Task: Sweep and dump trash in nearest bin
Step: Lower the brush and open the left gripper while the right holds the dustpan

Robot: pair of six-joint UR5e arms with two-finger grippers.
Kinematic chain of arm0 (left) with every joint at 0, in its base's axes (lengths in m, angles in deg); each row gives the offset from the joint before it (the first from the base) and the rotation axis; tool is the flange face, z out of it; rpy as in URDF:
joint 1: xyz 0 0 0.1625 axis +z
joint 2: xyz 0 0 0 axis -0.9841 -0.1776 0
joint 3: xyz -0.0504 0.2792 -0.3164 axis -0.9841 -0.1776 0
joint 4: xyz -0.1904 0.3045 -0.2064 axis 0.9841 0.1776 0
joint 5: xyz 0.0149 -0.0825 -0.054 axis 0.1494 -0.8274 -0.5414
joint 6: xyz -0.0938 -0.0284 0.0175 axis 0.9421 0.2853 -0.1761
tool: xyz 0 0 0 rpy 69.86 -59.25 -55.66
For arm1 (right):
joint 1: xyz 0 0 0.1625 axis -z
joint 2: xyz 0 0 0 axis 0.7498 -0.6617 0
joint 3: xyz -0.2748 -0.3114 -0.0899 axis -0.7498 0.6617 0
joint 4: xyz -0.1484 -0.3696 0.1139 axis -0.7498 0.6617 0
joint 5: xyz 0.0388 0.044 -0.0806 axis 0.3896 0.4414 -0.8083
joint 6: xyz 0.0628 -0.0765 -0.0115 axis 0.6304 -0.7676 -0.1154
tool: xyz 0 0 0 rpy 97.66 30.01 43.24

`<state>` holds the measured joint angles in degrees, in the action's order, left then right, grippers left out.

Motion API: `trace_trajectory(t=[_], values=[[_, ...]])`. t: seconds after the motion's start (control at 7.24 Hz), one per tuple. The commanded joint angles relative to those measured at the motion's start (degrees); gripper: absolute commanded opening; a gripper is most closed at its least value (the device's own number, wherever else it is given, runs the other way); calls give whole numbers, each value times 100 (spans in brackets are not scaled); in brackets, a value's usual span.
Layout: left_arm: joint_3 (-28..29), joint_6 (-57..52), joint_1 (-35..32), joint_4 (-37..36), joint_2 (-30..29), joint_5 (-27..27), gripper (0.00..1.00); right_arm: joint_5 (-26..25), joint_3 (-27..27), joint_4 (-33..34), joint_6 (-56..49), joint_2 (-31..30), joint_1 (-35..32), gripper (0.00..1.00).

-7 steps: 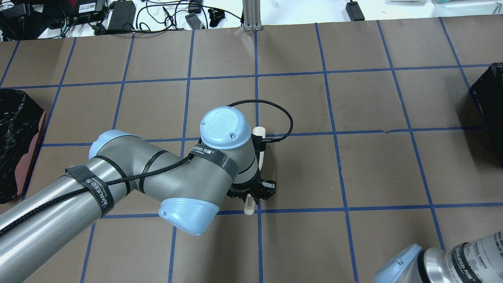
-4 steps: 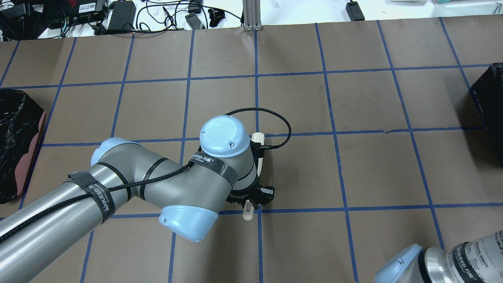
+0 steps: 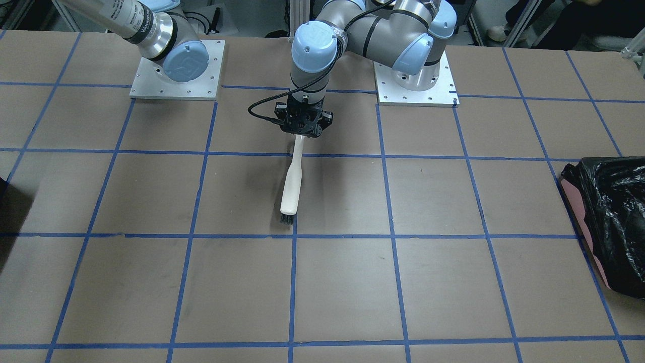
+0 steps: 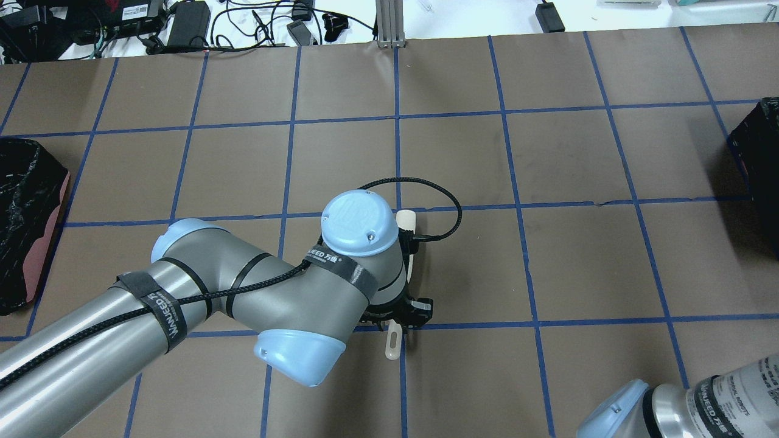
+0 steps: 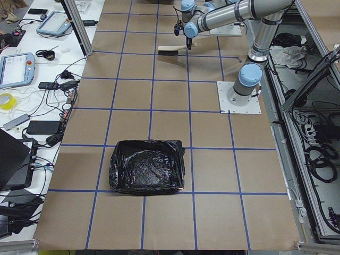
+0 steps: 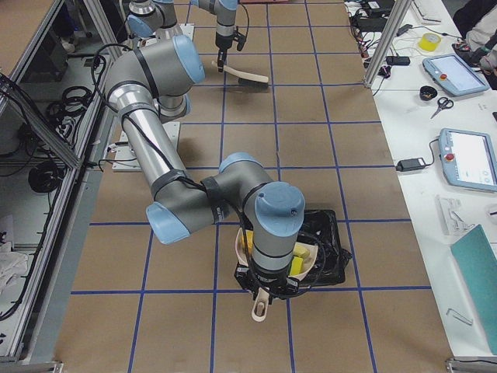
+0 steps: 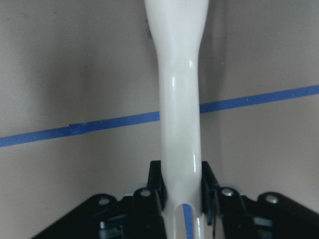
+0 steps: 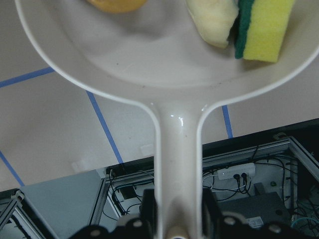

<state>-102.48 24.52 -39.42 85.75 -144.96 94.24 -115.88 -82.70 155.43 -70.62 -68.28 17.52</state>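
My left gripper (image 3: 301,123) is shut on the handle of a white brush (image 3: 291,184) with black bristles, held low over the middle of the table; the wrist view shows the fingers (image 7: 155,191) clamped on the handle (image 7: 179,114). My right gripper (image 8: 179,219) is shut on the handle of a white dustpan (image 8: 149,59), held over the dark bin (image 6: 330,233) at the table's right end. In the pan lie the yellow-and-green sponge wedge (image 8: 264,27), the pale yellow peel (image 8: 212,22) and the orange lumpy oval (image 8: 117,4).
The pink-sided bin (image 3: 609,217) with a crinkly black bag stands at the table's left end (image 4: 24,213). The dark bin also shows at the overhead view's right edge (image 4: 758,158). Cables and devices lie beyond the far edge (image 4: 182,24).
My left gripper has moved toward the robot's side and slightly right, carrying the brush with it. The right arm has moved a little and turned its gripper.
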Motion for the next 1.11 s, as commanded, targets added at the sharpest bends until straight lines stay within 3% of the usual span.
trace_trajectory(t=[0.0, 0.14, 0.28, 0.55, 0.69, 0.97], values=[[20, -56, -8, 1, 33, 11, 90, -203, -141, 44, -19, -123, -164, 0], [99, -56, 61, 36, 103, 20, 100, -290, -246, 340, -71, -167, -164, 0], [326, -56, 71, 88, 164, 81, 100, -317, -360, 648, -80, -246, -164, 0], [1534, -65, 123, 1059, 60, 352, 100, -326, -449, 774, -89, -247, -164, 0], [2089, -65, 367, 1482, 51, 624, 100, -344, -449, 826, -72, -273, -164, 0], [2515, -205, 1401, 1636, 68, 609, 100, -869, -432, 879, 16, -360, -225, 0]])
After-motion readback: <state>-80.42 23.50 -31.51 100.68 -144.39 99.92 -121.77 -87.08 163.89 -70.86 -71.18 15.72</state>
